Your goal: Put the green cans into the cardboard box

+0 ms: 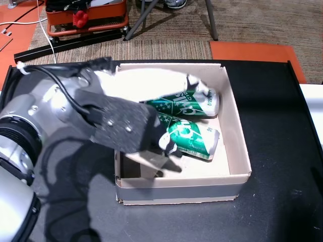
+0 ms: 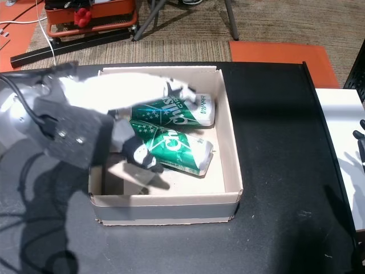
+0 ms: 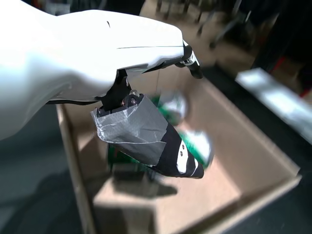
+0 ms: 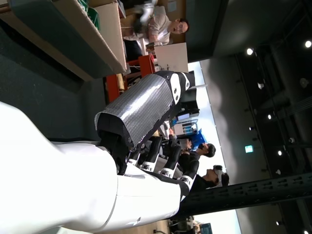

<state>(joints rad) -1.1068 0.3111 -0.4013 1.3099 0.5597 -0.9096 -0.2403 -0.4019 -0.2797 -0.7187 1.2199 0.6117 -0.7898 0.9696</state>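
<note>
A black desk (image 1: 272, 151) stood on brown carpet with orange floor patches beyond it; in the right wrist view people sat in the room behind. On the desk an open box (image 1: 237, 146) held two cans lying on their sides, touching: the far can (image 1: 194, 103) near the back wall, the near can (image 1: 194, 138) tilted just in front of it. Both sat across the middle of the box; its left front floor was bare but shaded by the left hand (image 1: 126, 121). Both cans were green with white lettering and silver ends facing right. The desk right of the box lay open up to its edge, where a white surface (image 2: 342, 131) began.

The left hand reached over the box's left wall, its fingers (image 1: 197, 85) extended above the far can, thumb near the near can, spread and gripping nothing. In the right wrist view the right hand (image 4: 146, 146) was off the desk with its fingers (image 4: 170, 161) curled, holding nothing.
</note>
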